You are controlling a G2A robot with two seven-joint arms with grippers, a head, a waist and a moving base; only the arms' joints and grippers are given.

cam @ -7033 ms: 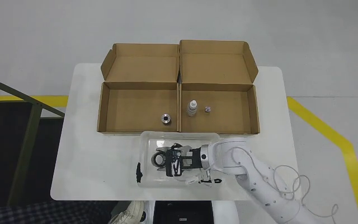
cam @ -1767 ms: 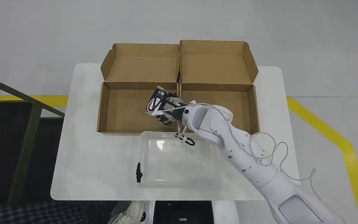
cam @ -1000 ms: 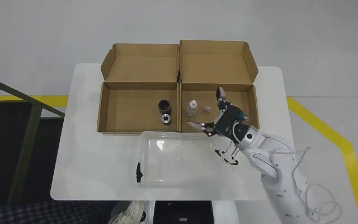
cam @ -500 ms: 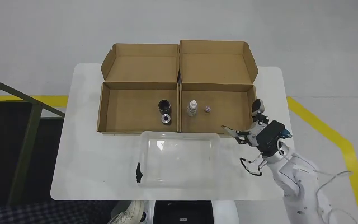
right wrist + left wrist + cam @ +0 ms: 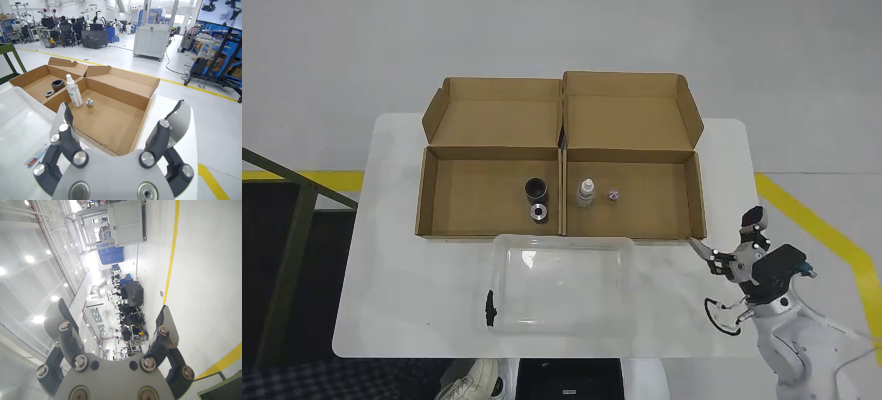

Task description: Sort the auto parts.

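White bench (image 5: 402, 290) carries brown cardboard left-hand box (image 5: 467, 200) and right-hand box (image 5: 652, 200), clear plastic tray (image 5: 562, 285) before them. Jaws of right gripper (image 5: 727, 232), at bench's right edge, and of left gripper (image 5: 112, 306) stand released, empty. Left-hand box holds dark cylindrical sleeve (image 5: 535, 188), silver ring (image 5: 539, 211); right-hand box, clear spray bottle (image 5: 585, 192), small brass fitting (image 5: 613, 195)

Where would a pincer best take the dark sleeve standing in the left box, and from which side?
Likely from straight above, closing across the outer wall near the rim. The dark sleeve stands upright, bore open upward, and the walls of the left box hinder a sideways approach. The metal ring sits close beside it, so the grip should fall on the sleeve's other two sides.
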